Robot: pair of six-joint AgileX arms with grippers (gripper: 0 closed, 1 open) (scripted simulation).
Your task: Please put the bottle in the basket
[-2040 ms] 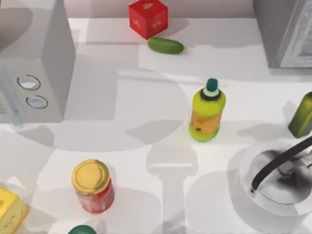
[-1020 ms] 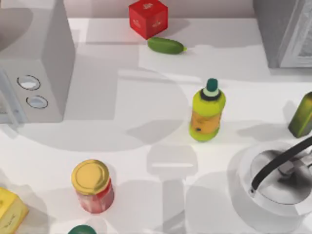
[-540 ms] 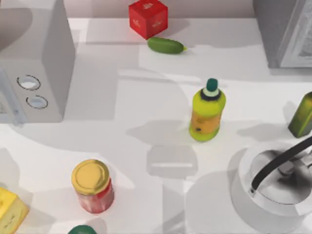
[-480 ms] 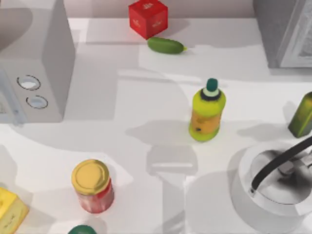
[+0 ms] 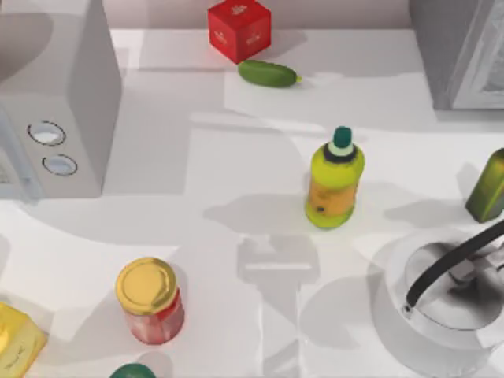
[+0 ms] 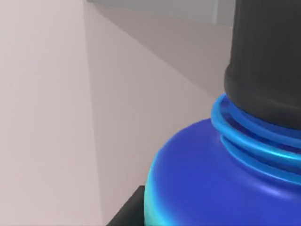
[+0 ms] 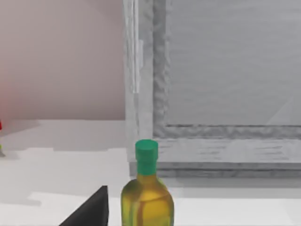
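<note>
The bottle (image 6: pixel 221 188) sat very close before the left wrist camera, its long axis tilted, a smooth glossy blue shoulder rising through ridged blue neck rings to a matte black cap (image 6: pixel 268 61). Whether the left gripper was gripping it could not be told, nor where it was over the table. A kettle (image 5: pixel 441 303), round, white-walled and grey-lidded with a black arched handle (image 5: pixel 453 264), stood at the table's (image 5: pixel 197 181) near right corner. An olive-green bottle (image 5: pixel 488 185) stood upright at the right edge.
</note>
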